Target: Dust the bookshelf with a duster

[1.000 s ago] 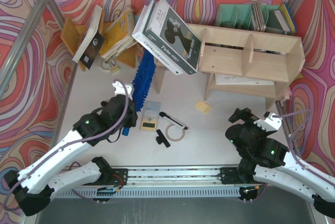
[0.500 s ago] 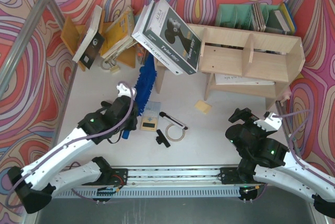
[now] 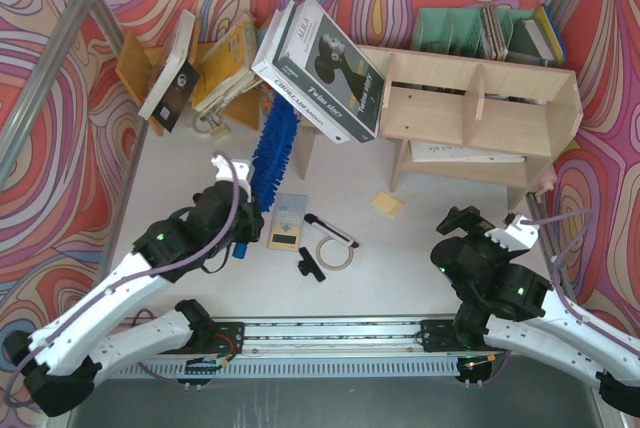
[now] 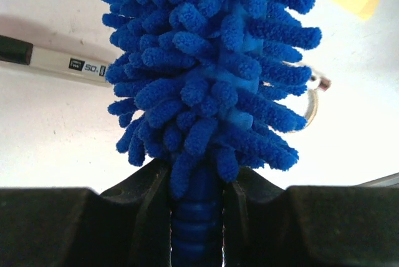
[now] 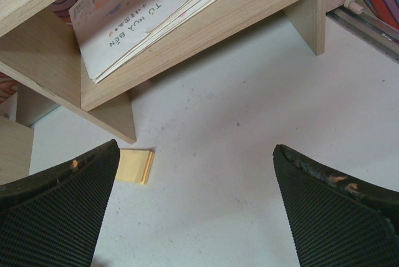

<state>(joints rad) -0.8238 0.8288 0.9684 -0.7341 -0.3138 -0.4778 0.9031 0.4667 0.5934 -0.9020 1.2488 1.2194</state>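
Leaning at the far left, several books (image 3: 175, 68) rest in an orange-brown rack (image 3: 131, 60) against the patterned back wall. Just right of it and nearer the arms, the left gripper (image 3: 243, 210) has its jaws clamped on the ribbed blue handle of the duster (image 3: 272, 148); the left wrist view shows the two black fingers (image 4: 146, 208) pressing the handle from either side, with the fluffy head filling the view above them. The duster points away from the arm bases, and its tip reaches under the lower edge of a large tilted black-and-white book (image 3: 320, 68), near the left end of the bookshelf (image 3: 480, 113); whether it touches the wood cannot be told. On the table (image 3: 420, 268) right of the handle lie a small yellowish box (image 3: 288, 223), a black-and-white pen (image 3: 330, 230), a ring (image 3: 333, 253) and a small black piece (image 3: 310, 266). Further right a yellow pad (image 3: 387, 204) lies in front of the bookshelf, which holds a thin booklet (image 5: 137, 24) flat on its lower board. A green file holder (image 3: 450, 30) stands behind it. At the right, the right gripper (image 3: 458, 220) hovers over bare table with its jaws wide apart, holding nothing.
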